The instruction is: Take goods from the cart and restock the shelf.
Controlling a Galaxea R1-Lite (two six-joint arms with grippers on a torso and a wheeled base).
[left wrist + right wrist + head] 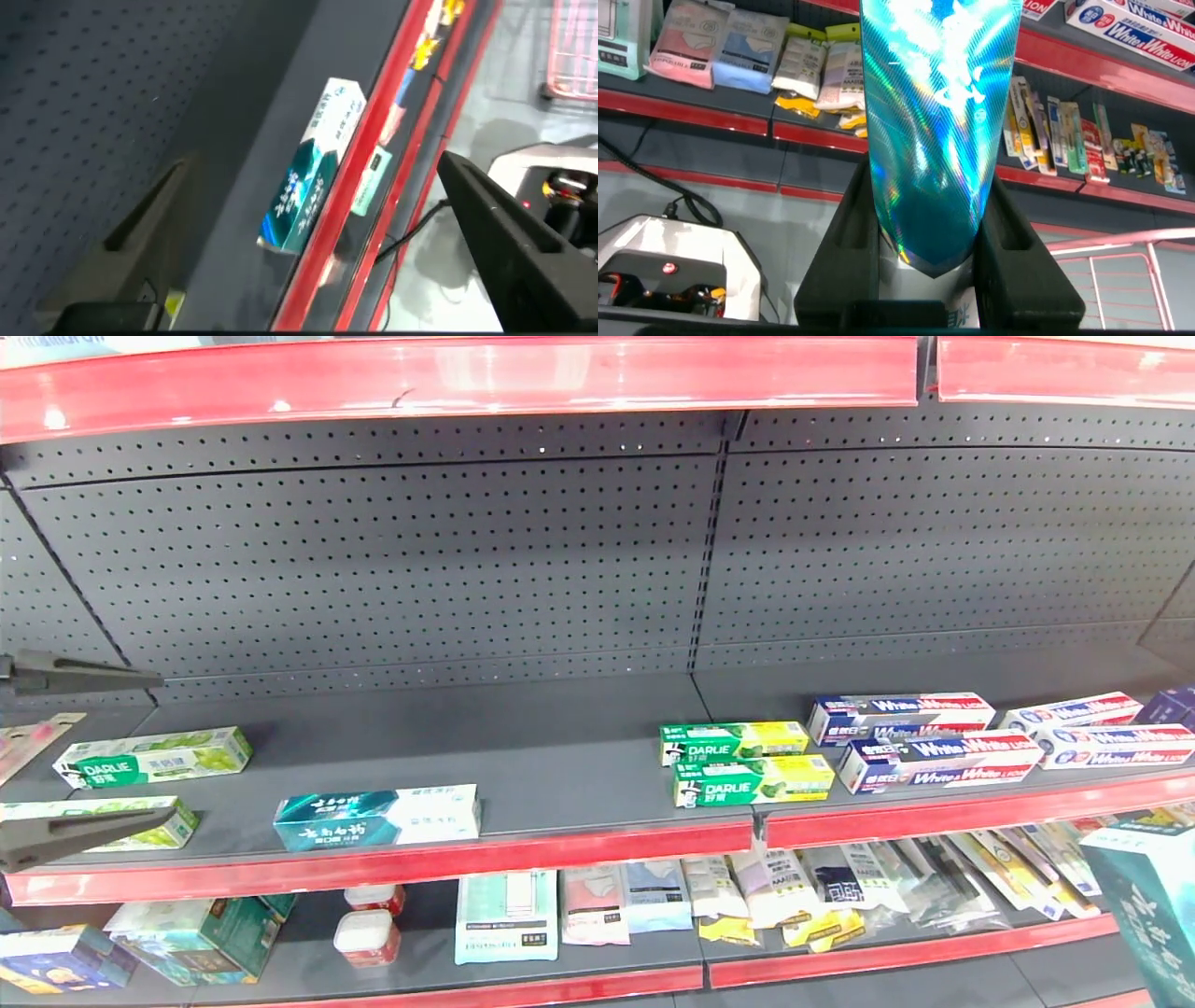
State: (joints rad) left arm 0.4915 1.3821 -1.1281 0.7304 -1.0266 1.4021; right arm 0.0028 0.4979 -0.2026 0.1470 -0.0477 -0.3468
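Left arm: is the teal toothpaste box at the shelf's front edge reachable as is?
Probably yes. The left claw is open over the same shelf, and bare board lies between it and the teal box; nothing blocks it.

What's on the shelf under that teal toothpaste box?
Two small red-and-white jars and a pale packet on the lower shelf; anything farther back is hidden by the red shelf edge.
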